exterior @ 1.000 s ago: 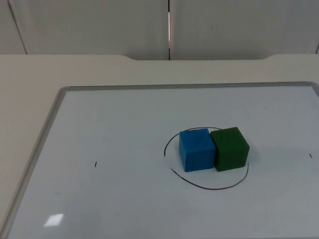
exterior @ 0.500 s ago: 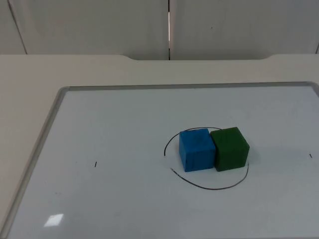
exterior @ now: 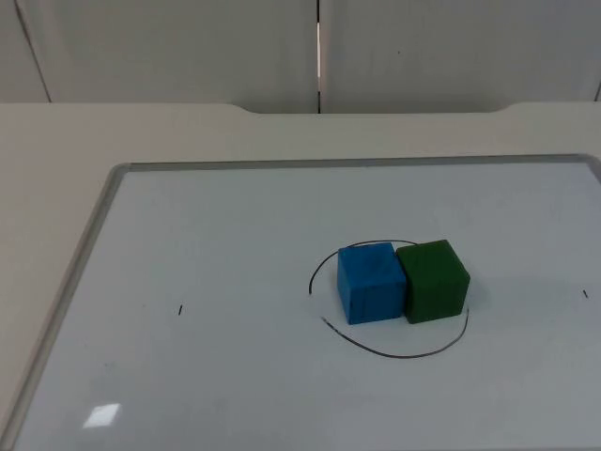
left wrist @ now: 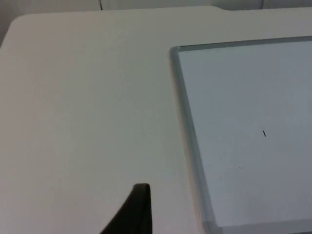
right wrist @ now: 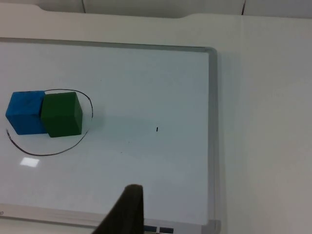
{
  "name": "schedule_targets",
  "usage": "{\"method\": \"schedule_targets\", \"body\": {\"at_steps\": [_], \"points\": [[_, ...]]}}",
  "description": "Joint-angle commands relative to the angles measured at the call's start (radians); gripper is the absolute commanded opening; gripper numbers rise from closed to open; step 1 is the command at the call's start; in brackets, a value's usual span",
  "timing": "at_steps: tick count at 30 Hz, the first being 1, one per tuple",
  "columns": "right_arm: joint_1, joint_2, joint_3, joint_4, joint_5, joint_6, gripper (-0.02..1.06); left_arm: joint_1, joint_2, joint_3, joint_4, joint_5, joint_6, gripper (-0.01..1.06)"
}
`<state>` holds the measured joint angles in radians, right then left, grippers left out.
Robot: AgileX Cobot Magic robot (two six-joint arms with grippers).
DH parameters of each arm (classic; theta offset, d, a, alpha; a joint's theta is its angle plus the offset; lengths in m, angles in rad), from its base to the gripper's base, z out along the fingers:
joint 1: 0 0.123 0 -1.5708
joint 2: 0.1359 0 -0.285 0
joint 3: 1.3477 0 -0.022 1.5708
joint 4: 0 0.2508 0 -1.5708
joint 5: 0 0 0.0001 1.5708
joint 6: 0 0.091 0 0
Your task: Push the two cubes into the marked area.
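A blue cube and a green cube stand side by side, touching, on the whiteboard. Both sit inside a hand-drawn black ring, the green one close to the line on its right. The right wrist view has the same blue cube and green cube within the ring. My right gripper hovers over the board's edge, far from the cubes. My left gripper moves over bare table beside the board's left frame.
The whiteboard's grey frame borders the work surface on the white table. Two short pen ticks mark the board, one at the left and one at the right. The grey partition wall closes the far side.
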<state>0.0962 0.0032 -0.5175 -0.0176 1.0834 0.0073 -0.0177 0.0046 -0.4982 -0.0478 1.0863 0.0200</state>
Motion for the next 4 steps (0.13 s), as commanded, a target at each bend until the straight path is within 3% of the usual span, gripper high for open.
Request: {"method": "schedule_targets", "body": {"at_steps": [1, 4], "points": [[-0.007, -0.003, 0.003, 0.001, -0.005, -0.001, 1.05, 0.027, -0.005, 0.004, 0.004, -0.011, -0.003, 1.05], [-0.007, -0.003, 0.003, 0.001, -0.005, -0.001, 1.05, 0.074, -0.005, 0.004, 0.004, -0.011, -0.003, 1.05]]}}
